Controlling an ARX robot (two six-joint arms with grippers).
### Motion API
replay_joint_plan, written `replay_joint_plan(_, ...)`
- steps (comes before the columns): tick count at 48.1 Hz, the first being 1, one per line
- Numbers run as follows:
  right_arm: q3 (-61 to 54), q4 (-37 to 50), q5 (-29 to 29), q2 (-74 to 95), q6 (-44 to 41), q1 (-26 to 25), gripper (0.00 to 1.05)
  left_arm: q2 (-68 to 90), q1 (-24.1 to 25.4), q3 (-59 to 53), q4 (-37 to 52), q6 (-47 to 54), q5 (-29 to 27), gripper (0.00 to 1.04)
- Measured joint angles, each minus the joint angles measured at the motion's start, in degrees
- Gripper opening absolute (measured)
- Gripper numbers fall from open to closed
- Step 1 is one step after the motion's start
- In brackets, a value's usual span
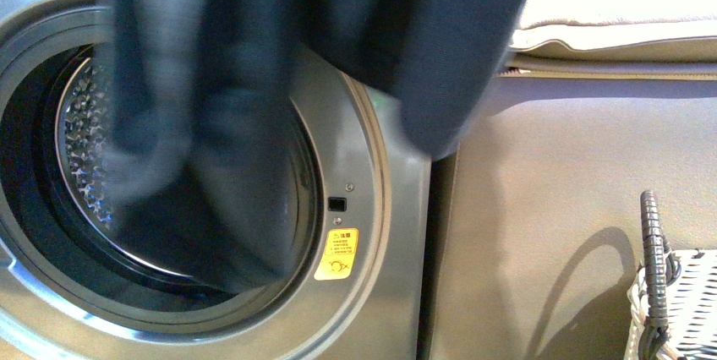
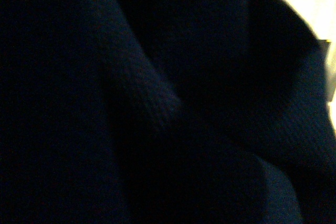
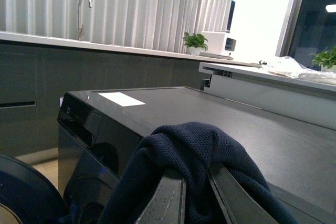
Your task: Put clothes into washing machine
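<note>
1. Clothes [image 1: 220, 81] hang from the top edge of the front view. They are a dark navy mass, blurred, spreading across the upper left and centre of the frame.
2. The lower folds fall in front of the washer's [image 1: 397, 233] round porthole and hide most of its right half. Whether any cloth is past the rim and inside cannot be told.
3. The perforated drum [image 1: 80, 140] shows at the left of the opening, beside the hanging cloth.
4. On the porthole ring, right of the cloth, sits a small black latch [image 1: 336, 204]. A yellow sticker [image 1: 336, 254] is just below it.
5. A beige cushion [image 1: 617, 5] lies at the upper right of the front view. A corner of a white woven basket [image 1: 681, 309] with a dark handle shows at the lower right, well apart from the washer.
6. In the right wrist view the right gripper [image 3: 193, 179] sits at the bottom centre. Its two grey fingers [image 3: 168, 200] are closed on a fold of the navy knit, which fills the narrow gap between them and bunches over their tips.
7. Behind that fold is a dark grey appliance [image 3: 173, 103] with a flat top. Farther back are a counter with a tap [image 3: 81, 9], a small plant [image 3: 195, 40] and pale vertical blinds.
8. The left wrist view is dark.
9. The left gripper shows in no view, so its grip cannot be told.
</note>
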Motion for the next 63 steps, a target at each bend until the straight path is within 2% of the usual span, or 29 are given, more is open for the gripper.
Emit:
replay_joint_plan(10,0.00,0.00,-0.04,0.02,0.00,0.00,0.05,3.19,0.83,4.24,-1.20,5.97,-13.33,0.98)
replay_joint_plan(19,0.00,0.00,-0.04,0.04,0.00,0.02,0.05,3.37,1.86,4.28,2.32,8.04,-17.90,0.98)
replay_joint_plan(27,0.00,0.00,-0.24,0.04,-0.11,0.02,0.05,2.54,2.58,2.16,6.14,9.77,-19.54,0.76)
replay_joint_plan(40,0.35,0.02,-0.22,-0.02,-0.09,0.02,0.45,1.27,3.26,0.04,5.95,9.68,-19.47,0.37)
replay_joint_plan(47,0.44,0.02,-0.24,-0.11,-0.09,0.02,0.71,0.77,4.68,-1.73,5.68,9.44,-19.34,0.16)
replay_joint_plan(54,0.44,0.02,-0.22,-0.11,-0.09,0.02,0.96,0.83,7.52,-3.45,6.27,8.94,-18.16,0.12)
replay_joint_plan(56,0.44,0.02,-0.22,-0.11,-0.04,0.02,0.99,1.05,8.28,-3.74,6.64,8.85,-17.86,0.12)
replay_joint_plan(63,0.44,0.02,-0.24,-0.11,-0.07,0.02,0.97,2.47,11.76,-4.11,8.04,8.13,-16.20,0.11)
